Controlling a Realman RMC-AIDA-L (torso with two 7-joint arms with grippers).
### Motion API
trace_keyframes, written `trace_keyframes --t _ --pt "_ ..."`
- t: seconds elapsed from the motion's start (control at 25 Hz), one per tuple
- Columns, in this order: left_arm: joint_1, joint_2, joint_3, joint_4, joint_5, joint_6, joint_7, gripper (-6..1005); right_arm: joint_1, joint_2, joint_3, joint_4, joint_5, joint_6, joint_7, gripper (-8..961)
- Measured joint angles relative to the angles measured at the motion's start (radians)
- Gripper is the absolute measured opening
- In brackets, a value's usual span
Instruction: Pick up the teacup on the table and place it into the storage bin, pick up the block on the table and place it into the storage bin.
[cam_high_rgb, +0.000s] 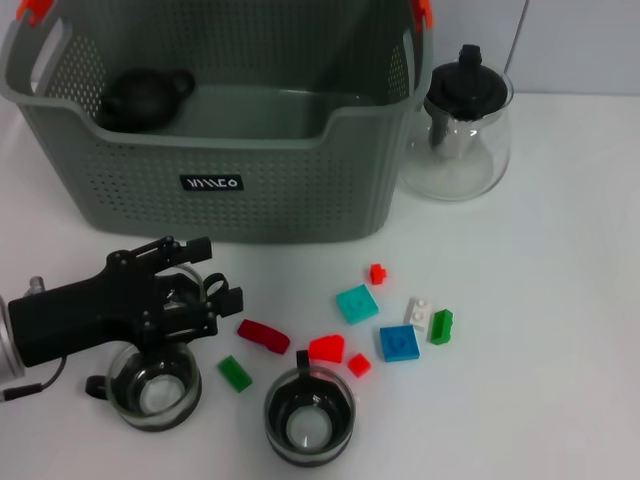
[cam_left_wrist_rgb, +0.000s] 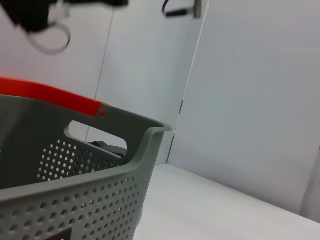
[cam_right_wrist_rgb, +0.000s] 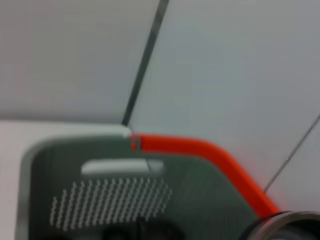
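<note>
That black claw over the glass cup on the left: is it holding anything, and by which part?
It cannot be told. The left gripper sits directly above the clear glass teacup near the rim, but its fingertips are open and their contact with the glass is hidden.

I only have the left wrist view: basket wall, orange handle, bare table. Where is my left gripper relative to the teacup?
Observer: In the head view the left gripper is in front of the storage bin, overlapping the far side of a glass teacup at the table's front left.
Operator: Is that the only cup out there?
Observer: No. A second glass teacup stands to its right, apart from it.
Operator: Which block is closest to me?
Observer: A dark red block lies on the table just right of the gripper, between the two cups.
</note>
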Motion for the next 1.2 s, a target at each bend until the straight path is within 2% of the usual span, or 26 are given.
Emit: trace_keyframes --t 0.24,0.36,0.6,1.2 --pt "0.003 -0.003 -0.003 0.0 -0.006 0.013 0.0 843 -0.02 0.044 -0.085 0.093 -0.01 0.155 -0.046 57" --pt "0.003 -0.004 -0.005 0.0 -0.006 0.014 0.0 843 -0.029 0.056 -0.124 0.122 -0.018 0.198 -0.047 57" --pt "-0.002 -0.004 -0.006 0.0 -0.006 0.014 0.0 843 -0.04 0.058 -0.151 0.161 -0.015 0.224 -0.047 57" --pt "-0.011 -0.006 -0.004 0.0 -0.008 0.006 0.0 844 -0.076 0.059 -0.155 0.165 -0.014 0.231 -0.047 58"
